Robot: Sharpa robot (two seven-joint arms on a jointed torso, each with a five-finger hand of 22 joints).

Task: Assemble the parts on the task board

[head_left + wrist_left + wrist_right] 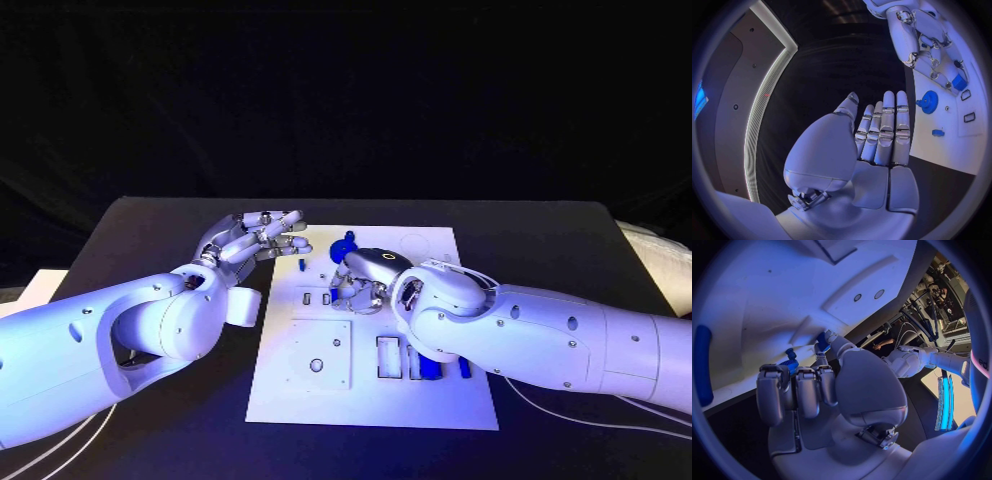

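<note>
The white task board (375,400) lies in the middle of the black table. My right hand (369,273) is low over its upper middle, fingers curled down, and pinches a small blue part (789,363) above the board (767,295); the same part (959,82) shows under its fingers. A blue gear (343,248) stands just beyond that hand, also in the left wrist view as the gear (928,101). A tiny blue piece (937,133) lies nearby. My left hand (261,236) hovers off the board's upper left corner, its fingers (887,131) straight, holding nothing.
A white square plate (320,357) with a round hole sits on the board's lower left, beside rectangular slots (389,357). Blue parts (420,366) stand in slots under my right forearm. Cables (577,412) trail off the table's near right. A pale object (661,250) lies past the right edge.
</note>
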